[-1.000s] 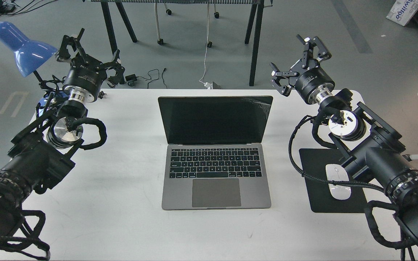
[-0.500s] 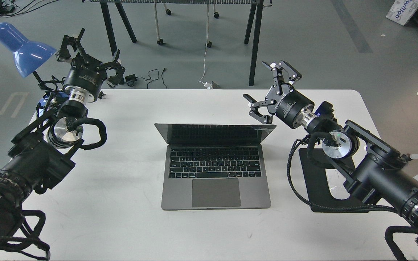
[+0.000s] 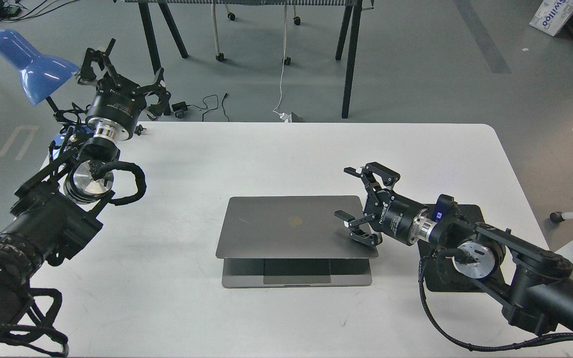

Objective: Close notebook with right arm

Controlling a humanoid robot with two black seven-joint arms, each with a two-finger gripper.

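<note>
Your notebook (image 3: 291, 226) sits in the middle of the white counter (image 3: 177, 308), and its lid is almost down. You can see a strip of the base and the touch pad peeking out under the front edge of the lid, so it is not flat shut yet, as far as you can judge. The notebook's long side runs from left to right across the counter. Your right arm (image 3: 465, 243) comes in low from the right, and its gripper (image 3: 353, 209) is at the right edge of the lid. The jaws are spread wide and hold nothing. The lower finger looks like it rests on the lid near its right front corner, and the upper finger sticks up past the back corner. So the lid lies to the left of the jaws and under them. To finish, you likely need to press down, not sideways. Your left gripper (image 3: 122, 74) is far off by the blue lamp (image 3: 30, 64), jaws open, holding nothing.
</note>
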